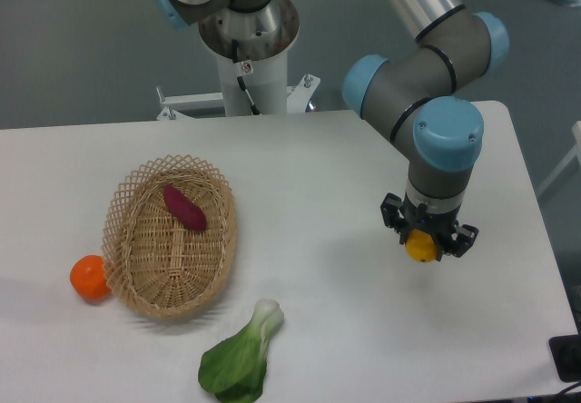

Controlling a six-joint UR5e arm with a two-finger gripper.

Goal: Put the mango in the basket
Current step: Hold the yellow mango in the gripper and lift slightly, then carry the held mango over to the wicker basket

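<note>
One fixed camera looks down from high in front across the table (300, 176) toward the arm's base (247, 49), fairly near.

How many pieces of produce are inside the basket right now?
1. Only the sweet potato lies in the basket. The mango is in the gripper, the orange sits left of the basket, the bok choy in front.

White table (318, 176) carries basket (172, 235), orange (90, 277), leafy green (241, 353).
</note>
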